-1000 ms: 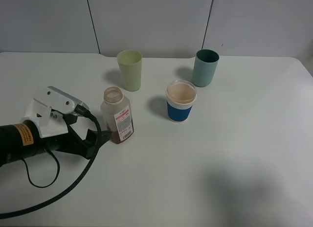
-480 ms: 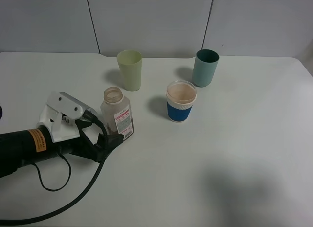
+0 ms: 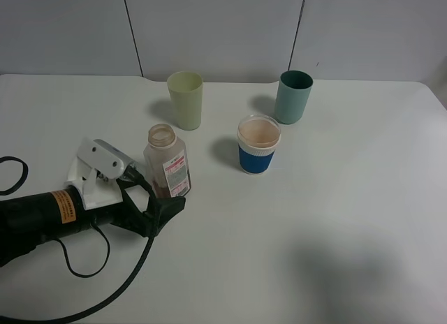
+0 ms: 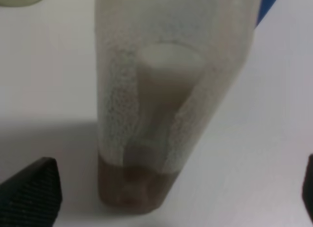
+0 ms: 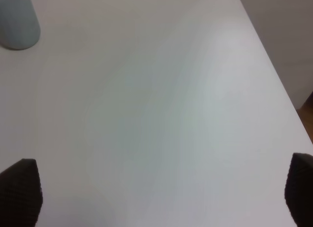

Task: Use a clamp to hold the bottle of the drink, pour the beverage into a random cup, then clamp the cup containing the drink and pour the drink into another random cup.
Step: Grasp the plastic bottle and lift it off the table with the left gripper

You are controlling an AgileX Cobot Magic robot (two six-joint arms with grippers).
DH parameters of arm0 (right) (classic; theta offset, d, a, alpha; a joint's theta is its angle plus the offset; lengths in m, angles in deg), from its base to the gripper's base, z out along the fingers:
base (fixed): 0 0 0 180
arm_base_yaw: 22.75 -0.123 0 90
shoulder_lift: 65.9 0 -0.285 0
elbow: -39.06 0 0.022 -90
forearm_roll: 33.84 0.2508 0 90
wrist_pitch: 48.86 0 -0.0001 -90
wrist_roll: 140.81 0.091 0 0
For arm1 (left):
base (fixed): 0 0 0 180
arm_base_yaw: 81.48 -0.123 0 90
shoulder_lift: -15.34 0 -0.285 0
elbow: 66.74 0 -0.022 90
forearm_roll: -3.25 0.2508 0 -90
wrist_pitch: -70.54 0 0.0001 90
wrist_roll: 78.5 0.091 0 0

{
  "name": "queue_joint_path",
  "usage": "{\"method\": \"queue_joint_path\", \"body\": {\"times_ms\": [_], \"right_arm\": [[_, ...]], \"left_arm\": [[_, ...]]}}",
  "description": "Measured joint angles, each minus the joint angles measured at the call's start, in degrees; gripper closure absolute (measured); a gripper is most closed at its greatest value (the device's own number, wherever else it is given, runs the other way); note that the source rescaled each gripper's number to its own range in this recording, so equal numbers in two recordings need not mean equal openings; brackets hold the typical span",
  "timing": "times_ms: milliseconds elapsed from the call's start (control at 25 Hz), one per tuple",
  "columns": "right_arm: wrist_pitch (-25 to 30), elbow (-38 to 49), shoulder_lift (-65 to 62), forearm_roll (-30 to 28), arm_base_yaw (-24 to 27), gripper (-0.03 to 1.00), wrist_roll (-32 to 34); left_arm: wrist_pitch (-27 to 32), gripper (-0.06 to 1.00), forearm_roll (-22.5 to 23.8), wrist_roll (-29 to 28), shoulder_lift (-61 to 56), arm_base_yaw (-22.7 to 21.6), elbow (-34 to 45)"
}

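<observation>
Exterior high view: small clear squarish plastic bottle [image 3: 167, 163] with a wide open neck and a red-printed white label, upright on the white counter [image 3: 335, 219], holding only a shallow layer of dark brown liquid [image 3: 166, 193] at its base. Beyond it, tall pale yellow-green plastic tumbler [image 3: 186, 100]; off to the right, short cup with white band and blue sleeve [image 3: 258, 146], tan inside, contents not to be told; behind that, darker teal cup [image 3: 293, 97]. All three upright and well apart, insides of tumbler and teal cup hidden. Black left arm [image 3: 35, 216] with white boxy housing low across the counter from the left, left jaws spread wide around the bottle's base, one finger in front, the other behind.

Left wrist view alone: cloudy bottle wall close up, brown liquid at the bottom, a dark fingertip [image 4: 29, 192] at each side with bare counter between it and the bottle. No contact, nothing clamped.

Right wrist view alone: right jaws likewise wide apart, both tips over bare counter, nothing between them, foot of the teal cup at one corner. Right arm nowhere in the exterior high view.

Against a second ago: left arm farther forward, tips then short of the bottle, now flanking it. Bottle and cups unmoved.
</observation>
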Motion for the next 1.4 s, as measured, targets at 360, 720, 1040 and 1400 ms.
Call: {"method": "queue_joint_path", "body": {"times_ms": [360, 720, 1040, 1400], "right_arm": [[0.0, 0.0, 0.0, 0.0, 0.0, -0.03, 0.0], [0.0, 0.0, 0.0, 0.0, 0.0, -0.03, 0.0], [0.0, 0.0, 0.0, 0.0, 0.0, -0.03, 0.0], [0.0, 0.0, 0.0, 0.0, 0.0, -0.03, 0.0]], "left_arm": [[-1.62, -0.06, -0.44, 1.92, 0.79, 0.0, 0.0], [-2.22, -0.06, -2.36, 4.6, 1.0, 0.0, 0.0], [-6.03, -0.06, -3.05, 4.95, 8.6, 0.0, -1.16], [-6.08, -0.06, -3.9, 4.97, 9.7, 0.0, -3.4]]}}
